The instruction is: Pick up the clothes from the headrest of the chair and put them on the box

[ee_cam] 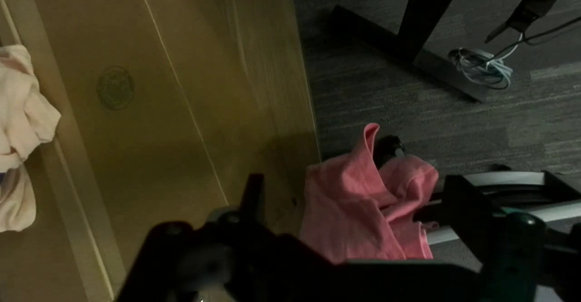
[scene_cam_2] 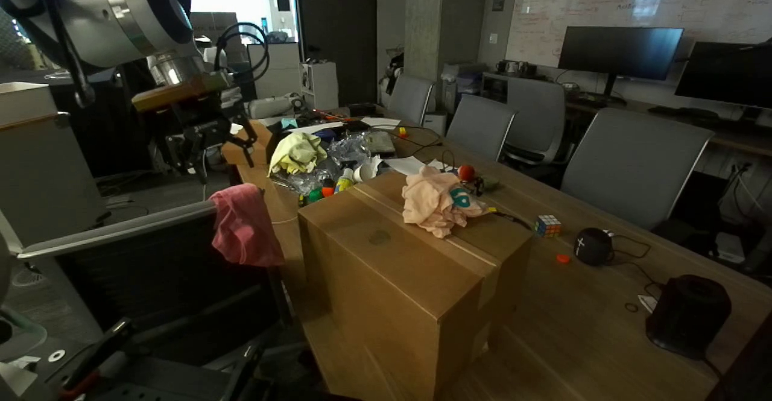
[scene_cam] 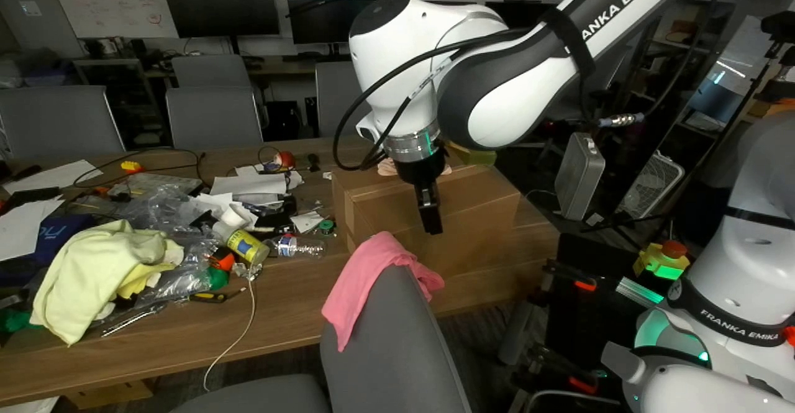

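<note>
Your claw (scene_cam_2: 225, 169) gapes, holding nothing, above the pink cloth (ee_cam: 352, 218), which drapes over the top corner of the chair (scene_cam: 397, 338). In the wrist view the cloth lies between the spread fingers (ee_cam: 252, 200), so your move looks mainly downward.

Place looked like office and robot lab in one. Whiteboard (scene_cam: 124, 3), scribbled in red, hung behind monitors (scene_cam: 222, 12) on desk (scene_cam: 282, 67): office signs. Grey chairs (scene_cam: 214, 118) lined one side of long wooden table (scene_cam: 286, 313), papers (scene_cam: 248, 184) scattered across its cluttered top. Concrete pillar (scene_cam_2: 422, 21) in second exterior view and dark grey, carpet-like floor (ee_cam: 408, 120) in wrist view also suited workplace. Lab side showed in white robot arm (scene_cam: 397, 59), present in both exterior views and marked FRANKA EMIKA, and in red button (scene_cam: 674, 249) on yellow case (scene_cam: 646, 261) with green-lit face.
</note>
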